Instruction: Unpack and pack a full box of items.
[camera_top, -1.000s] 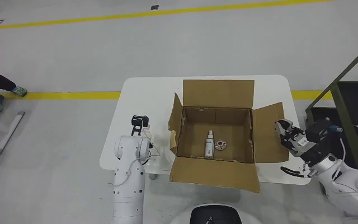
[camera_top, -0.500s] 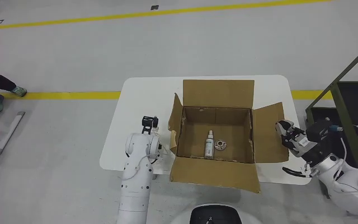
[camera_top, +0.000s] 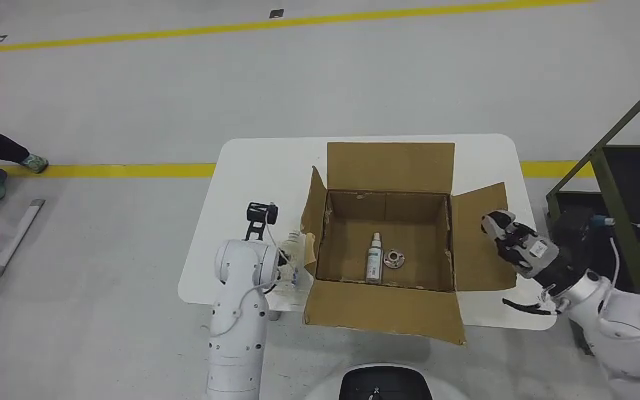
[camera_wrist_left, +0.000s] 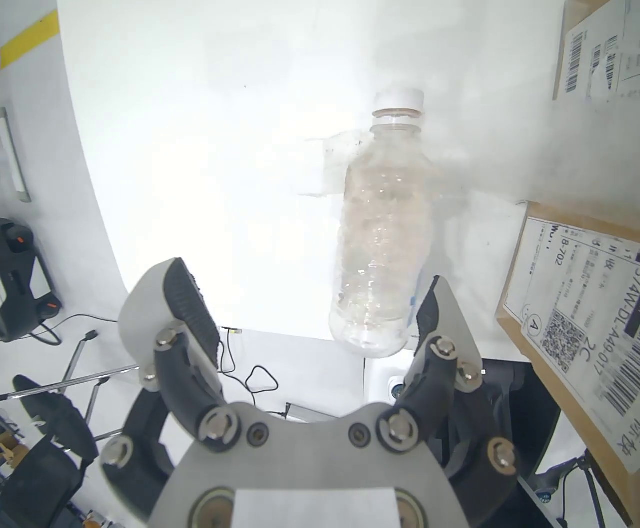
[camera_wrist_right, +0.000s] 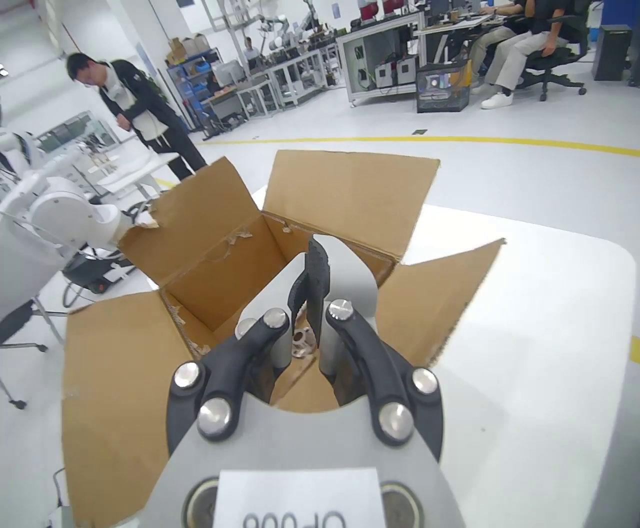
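A clear plastic bottle (camera_wrist_left: 382, 250) lies on the white counter (camera_wrist_left: 200, 150) beside the brown cardboard box (camera_top: 390, 165), apparently unpacked, the left gripper (camera_wrist_left: 307, 280) near it with fingers (camera_wrist_left: 190, 305) released wide, while the right gripper (camera_wrist_right: 315, 260) hangs clenched empty over the box's flap.

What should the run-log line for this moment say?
left gripper open by clear bottle on table | right gripper shut above box flap | spray bottle in box

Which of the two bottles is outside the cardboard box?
The clear plastic bottle with the white cap, beside the box; the small spray bottle lies inside it.
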